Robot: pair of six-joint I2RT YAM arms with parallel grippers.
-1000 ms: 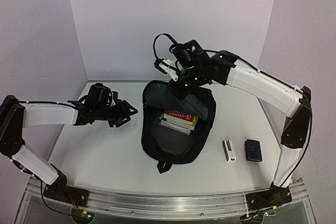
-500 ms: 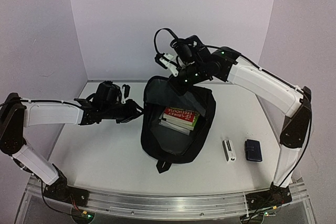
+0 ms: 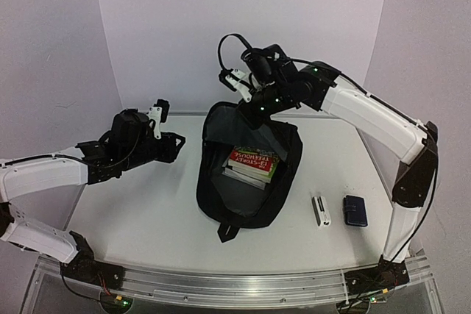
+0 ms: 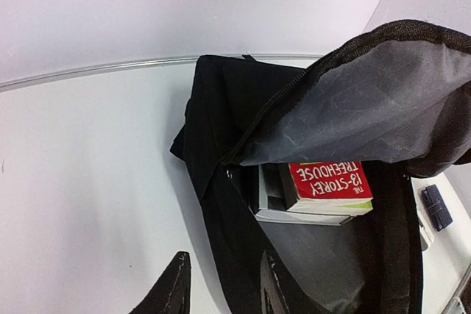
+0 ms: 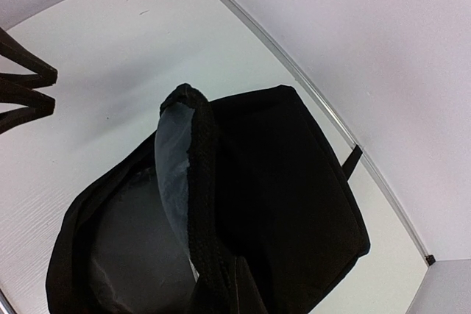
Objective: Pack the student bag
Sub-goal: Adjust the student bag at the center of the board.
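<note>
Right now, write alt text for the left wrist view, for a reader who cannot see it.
A black student bag lies open on a white table, its grey-lined flap lifted to show a red book on a small stack inside. The left gripper shows at the bottom edge, its two dark fingers apart and holding nothing.

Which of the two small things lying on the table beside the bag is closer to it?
The white one; it lies between the bag and the dark-blue case.
</note>
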